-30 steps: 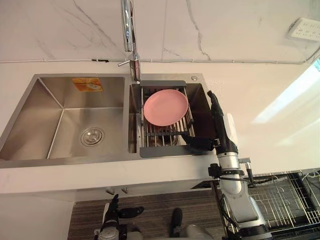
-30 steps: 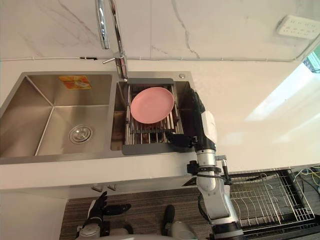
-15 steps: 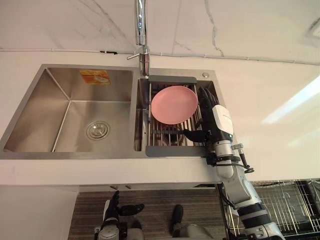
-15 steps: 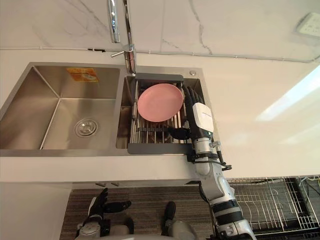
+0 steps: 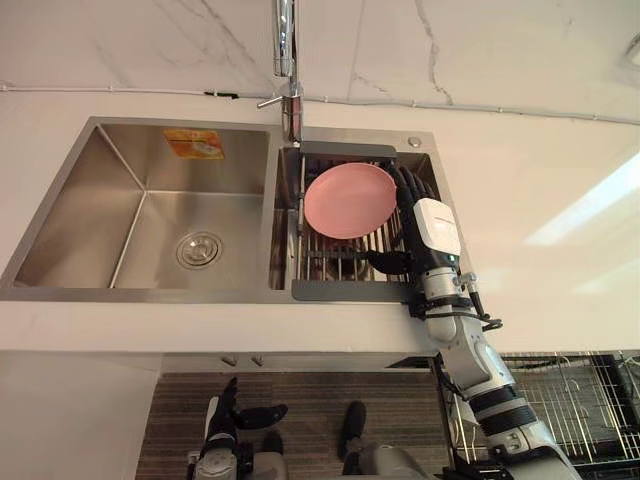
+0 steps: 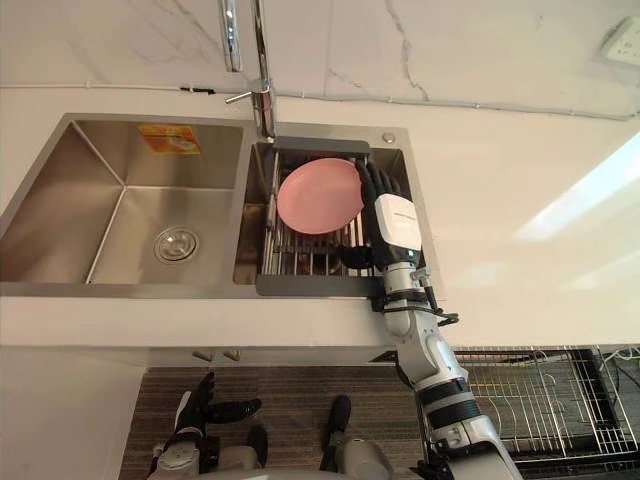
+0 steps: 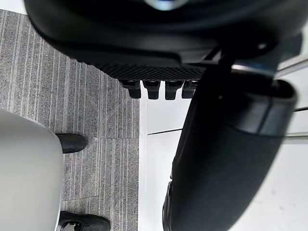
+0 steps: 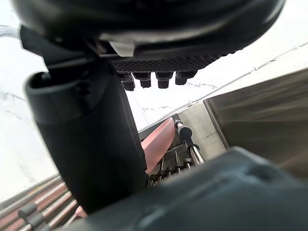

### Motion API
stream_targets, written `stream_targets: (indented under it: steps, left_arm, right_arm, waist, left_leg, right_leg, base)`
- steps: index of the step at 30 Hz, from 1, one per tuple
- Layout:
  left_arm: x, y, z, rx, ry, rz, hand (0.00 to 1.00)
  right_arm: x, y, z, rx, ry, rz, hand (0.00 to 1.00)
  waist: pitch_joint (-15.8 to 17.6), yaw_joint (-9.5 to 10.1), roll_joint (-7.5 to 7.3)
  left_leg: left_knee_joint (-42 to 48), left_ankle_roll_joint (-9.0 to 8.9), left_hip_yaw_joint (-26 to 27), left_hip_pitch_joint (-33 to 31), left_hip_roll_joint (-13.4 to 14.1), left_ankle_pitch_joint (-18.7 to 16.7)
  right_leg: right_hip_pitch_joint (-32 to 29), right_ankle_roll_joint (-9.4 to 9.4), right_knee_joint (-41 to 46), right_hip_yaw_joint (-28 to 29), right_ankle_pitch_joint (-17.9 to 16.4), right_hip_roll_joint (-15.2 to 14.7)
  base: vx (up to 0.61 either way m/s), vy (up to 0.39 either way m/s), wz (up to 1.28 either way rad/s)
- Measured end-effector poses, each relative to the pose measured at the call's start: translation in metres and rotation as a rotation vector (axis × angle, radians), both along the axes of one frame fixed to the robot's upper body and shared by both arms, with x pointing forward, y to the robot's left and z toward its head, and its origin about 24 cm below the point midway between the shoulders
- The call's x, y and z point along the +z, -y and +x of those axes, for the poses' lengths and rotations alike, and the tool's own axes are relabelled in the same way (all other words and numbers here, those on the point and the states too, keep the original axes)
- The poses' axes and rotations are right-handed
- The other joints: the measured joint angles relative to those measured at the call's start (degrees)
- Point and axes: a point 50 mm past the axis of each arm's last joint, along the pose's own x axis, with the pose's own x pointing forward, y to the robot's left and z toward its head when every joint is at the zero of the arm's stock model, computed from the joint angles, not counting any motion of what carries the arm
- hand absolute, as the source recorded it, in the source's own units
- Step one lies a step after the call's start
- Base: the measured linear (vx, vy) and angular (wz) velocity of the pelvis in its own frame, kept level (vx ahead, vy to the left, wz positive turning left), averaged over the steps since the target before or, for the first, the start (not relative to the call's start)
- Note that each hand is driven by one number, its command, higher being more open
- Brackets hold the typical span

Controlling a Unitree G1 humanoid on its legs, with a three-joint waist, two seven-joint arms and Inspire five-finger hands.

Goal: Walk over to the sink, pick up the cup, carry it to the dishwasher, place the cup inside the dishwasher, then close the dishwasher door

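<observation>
A pink plate [image 5: 350,200] leans in a dark-framed wire rack [image 5: 345,290] set in the sink's right basin. My right hand [image 5: 435,225] reaches into that basin along the plate's right edge. Its fingers are straight and point toward the back wall, and its thumb [image 5: 385,263] sticks out left over the rack bars. In the right wrist view the plate [image 8: 159,139] shows past the thumb [image 8: 86,134], and a dark rounded bulk [image 8: 231,192] lies close below; I cannot tell what it is. My left hand [image 5: 228,408] hangs open low by the floor.
The left basin [image 5: 150,220] is bare steel with a drain [image 5: 198,248]. A chrome faucet [image 5: 287,60] rises behind the divider. White counter [image 5: 540,230] runs to the right. A wire dishwasher rack [image 5: 580,400] shows below the counter at lower right.
The camera has shifted, so the sink sits further right. My right hand has moved left and forward into the right basin beside the plate, its white back now turned up.
</observation>
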Motion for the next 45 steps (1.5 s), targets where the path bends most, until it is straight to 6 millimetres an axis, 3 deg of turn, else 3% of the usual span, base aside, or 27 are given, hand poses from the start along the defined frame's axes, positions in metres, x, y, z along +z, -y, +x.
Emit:
stream_targets:
  steps: [13,22,32,38,45]
  left_arm:
    - [0.004,0.002,0.009,-0.018,0.041,0.003,1.0]
    - [0.004,0.003,0.01,-0.017,0.043,0.0,1.0]
    - [0.004,0.002,0.009,-0.004,0.035,-0.003,1.0]
    - [0.002,0.001,0.007,0.009,0.019,-0.005,1.0]
    - [0.002,0.001,0.007,0.009,0.018,-0.005,1.0]
  right_arm:
    - [0.021,-0.003,0.017,-0.03,0.075,-0.002,1.0]
    - [0.024,-0.003,0.017,-0.022,0.088,0.016,1.0]
    - [0.02,0.011,-0.001,-0.028,0.055,0.247,1.0]
    - [0.014,0.01,-0.012,-0.008,0.038,0.259,1.0]
    - [0.014,0.008,-0.014,0.004,0.033,0.253,1.0]
  waist:
    - [2.2,0.52,0.37]
    - [2.3,0.72,0.59]
    - [2.5,0.56,0.67]
    - [2.5,0.14,0.63]
    - [2.6,-0.09,0.53]
  left_leg:
    - [-0.6,1.21,-0.7,-2.5,-0.2,1.5]
    - [-0.6,1.11,-0.7,-2.7,0.2,1.8]
    - [-0.8,0.27,-0.8,-2.3,0.5,1.7]
    - [-0.6,-0.7,-0.1,-0.9,0.6,1.1]
    - [-0.4,-0.5,0.5,-0.8,0.3,0.7]
  right_leg:
    - [-2.2,-0.36,0.0,0.3,-0.3,0.0]
    - [-2.4,-0.58,0.0,0.6,-0.4,0.4]
    - [-2.0,0.0,0.0,0.8,0.2,0.6]
    - [-0.9,-0.7,0.0,1.5,0.7,0.6]
    - [-0.8,-0.55,0.0,1.6,0.6,0.3]
  base:
    - [-0.04,-0.007,0.03]
    - [0.0,-0.005,0.01]
    - [0.06,0.021,0.01]
    - [0.1,0.061,-0.05]
    - [0.02,0.027,-0.01]
